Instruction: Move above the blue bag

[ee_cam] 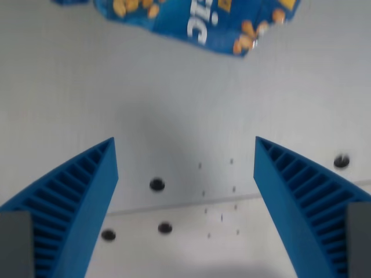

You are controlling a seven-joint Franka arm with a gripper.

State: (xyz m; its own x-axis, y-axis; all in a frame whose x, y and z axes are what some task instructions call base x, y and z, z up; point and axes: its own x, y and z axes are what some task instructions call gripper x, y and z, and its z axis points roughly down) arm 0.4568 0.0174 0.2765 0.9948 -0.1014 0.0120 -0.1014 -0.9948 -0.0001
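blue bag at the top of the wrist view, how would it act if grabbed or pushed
The blue bag looks like a printed film snack pack, so it would probably crumple and flop rather than hold shape. Its lower edge is uneven, hinting at soft, loose contents, likely light. It lies flat on the table, so a push would likely slide it, not roll it.

bag (197,20): top of wrist view, on table (174,104) | fingers (95,174): below, apart, either side

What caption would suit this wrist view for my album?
Open blue hand over a grey table, the blue bag at the frame's top edge.
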